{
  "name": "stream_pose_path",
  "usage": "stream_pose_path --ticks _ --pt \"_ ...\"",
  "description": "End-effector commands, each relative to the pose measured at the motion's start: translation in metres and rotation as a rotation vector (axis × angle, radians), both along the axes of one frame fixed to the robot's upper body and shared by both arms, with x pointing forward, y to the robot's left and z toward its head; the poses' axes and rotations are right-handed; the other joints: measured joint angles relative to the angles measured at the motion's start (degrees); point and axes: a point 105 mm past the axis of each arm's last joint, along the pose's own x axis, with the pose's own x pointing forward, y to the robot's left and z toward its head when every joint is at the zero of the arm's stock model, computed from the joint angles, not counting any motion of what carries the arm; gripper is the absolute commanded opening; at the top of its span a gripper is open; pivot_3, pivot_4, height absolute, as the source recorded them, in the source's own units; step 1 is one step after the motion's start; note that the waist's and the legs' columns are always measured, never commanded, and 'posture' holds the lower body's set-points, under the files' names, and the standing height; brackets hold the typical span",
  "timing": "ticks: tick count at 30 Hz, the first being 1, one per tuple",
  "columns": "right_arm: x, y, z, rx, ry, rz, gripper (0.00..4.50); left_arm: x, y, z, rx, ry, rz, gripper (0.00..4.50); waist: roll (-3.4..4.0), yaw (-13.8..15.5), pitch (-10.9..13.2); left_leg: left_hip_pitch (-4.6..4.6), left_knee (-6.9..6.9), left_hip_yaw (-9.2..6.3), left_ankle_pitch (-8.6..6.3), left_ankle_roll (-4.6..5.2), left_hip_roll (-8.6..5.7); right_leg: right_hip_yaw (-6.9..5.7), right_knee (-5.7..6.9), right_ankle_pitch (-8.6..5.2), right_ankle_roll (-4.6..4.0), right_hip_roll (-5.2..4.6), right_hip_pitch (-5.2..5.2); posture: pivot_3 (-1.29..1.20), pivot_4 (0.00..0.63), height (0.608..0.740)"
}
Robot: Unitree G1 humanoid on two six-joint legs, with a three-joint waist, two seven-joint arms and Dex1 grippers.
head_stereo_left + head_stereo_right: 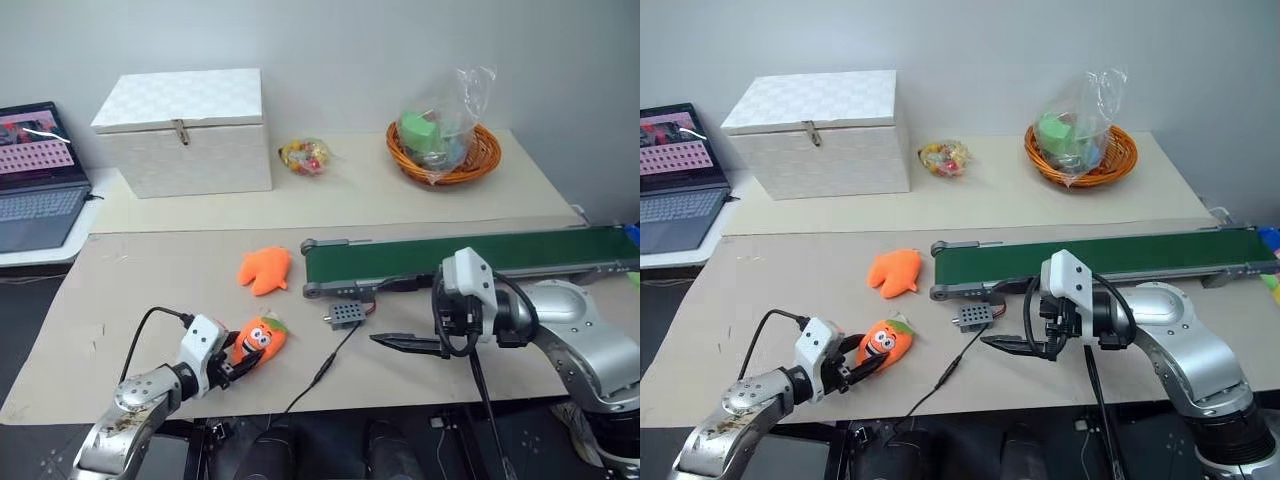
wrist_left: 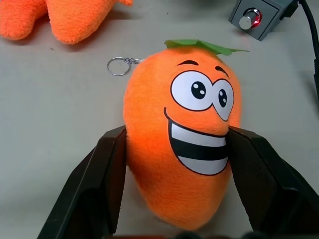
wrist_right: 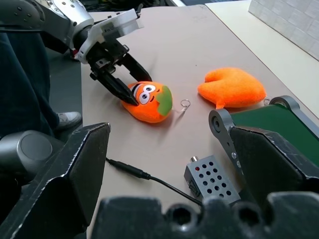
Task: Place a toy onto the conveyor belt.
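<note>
Orange plush of the small smiling carrot toy (image 2: 182,134) hides its own tip between the two black fingers (image 2: 97,184) of the left tool (image 1: 240,362), spread wide with a finger touching each flank, not clenched. It lies on the brown bench (image 1: 150,285), long axis running from the tool toward its green leafy top, near the dark green conveyor belt (image 1: 470,254). Right tool (image 1: 1002,343) hovers, fingers spread and empty, its far parts cut off.
</note>
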Motion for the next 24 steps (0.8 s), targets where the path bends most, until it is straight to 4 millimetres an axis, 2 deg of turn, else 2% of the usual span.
stream_pose_path --ticks 1,18,21,24 --pt "-0.0016 -0.0006 0.0114 0.011 -0.045 -0.006 4.5 0.0024 0.0035 -0.0062 0.032 0.008 0.008 3.17 0.0 0.0 0.0 0.0 0.0 0.0 0.0 0.0 0.0 0.0 0.0 0.01 -0.01 0.0 0.0 0.0 0.15 0.74" --pt "0.0002 -0.0008 0.0127 0.014 -0.054 -0.024 4.5 0.0089 0.0003 -0.0057 0.02 0.004 0.009 3.17 0.03 -0.1 0.0 0.02 0.0 0.0 0.0 0.0 0.0 0.0 0.0 -0.01 0.01 0.0 0.01 0.0 0.15 0.74" --pt "0.0006 -0.0005 0.0125 0.014 -0.055 -0.025 4.5 0.0088 -0.0005 -0.006 0.011 0.008 0.004 2.49 0.03 -0.1 0.0 0.02 0.0 0.0 0.0 0.0 0.0 0.0 0.01 -0.01 0.01 0.0 0.01 0.0 0.15 0.74" --pt "0.0007 -0.0004 0.0124 0.015 -0.054 -0.026 4.5 0.0087 -0.0004 -0.006 0.012 0.009 0.005 1.44 0.03 -0.1 0.0 0.02 0.0 0.0 0.0 0.0 0.0 0.0 0.01 0.0 0.01 0.0 0.01 0.0 0.15 0.74"
